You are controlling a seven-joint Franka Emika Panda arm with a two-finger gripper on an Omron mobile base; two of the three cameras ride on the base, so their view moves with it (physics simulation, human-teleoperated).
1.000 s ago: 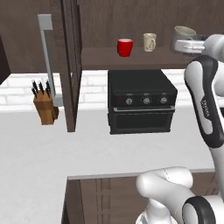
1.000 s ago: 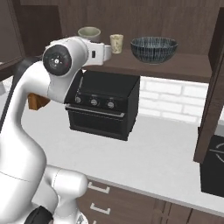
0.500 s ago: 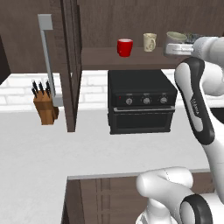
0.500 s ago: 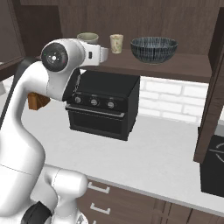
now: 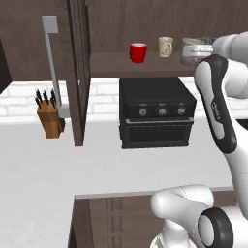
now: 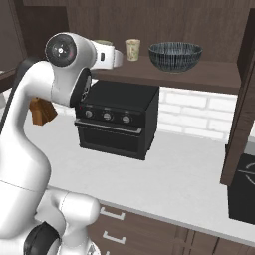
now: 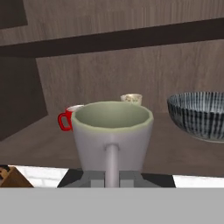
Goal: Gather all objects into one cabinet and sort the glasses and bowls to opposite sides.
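On the cabinet shelf [image 6: 199, 74] above the black oven [image 5: 156, 111]: one red mug [image 5: 138, 52], one beige cup [image 5: 165, 46], one striped dark bowl [image 6: 175, 56]. One grey-green mug [image 7: 112, 135], clamped by the closed gripper [image 7: 111, 177], hovers at the shelf's front edge.

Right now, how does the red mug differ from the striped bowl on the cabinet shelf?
The red mug is glossy plain red; the bowl is dark with fine pale stripes. The mug is narrow with a handle; the bowl is far wider, without one. They stand at opposite ends of the shelf. Both are upright.
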